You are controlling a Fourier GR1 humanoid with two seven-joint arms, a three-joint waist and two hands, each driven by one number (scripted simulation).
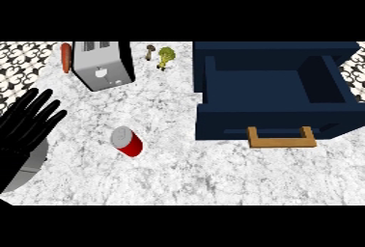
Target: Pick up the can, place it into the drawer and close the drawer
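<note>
A red can point(128, 141) with a silver top stands upright on the marble counter, left of centre. To its right stands a dark blue drawer point(274, 120), pulled open, with a wooden handle point(281, 137) on its front and nothing visible inside. My left hand point(25, 128) shows at the left edge, open with fingers spread upward, well left of the can and not touching it. My right hand does not appear in the view.
A silver toaster point(103, 65) stands at the back left with an orange carrot point(66, 57) beside it. A mushroom point(150, 51) and a piece of broccoli point(165, 57) lie behind the can, near the drawer's left side.
</note>
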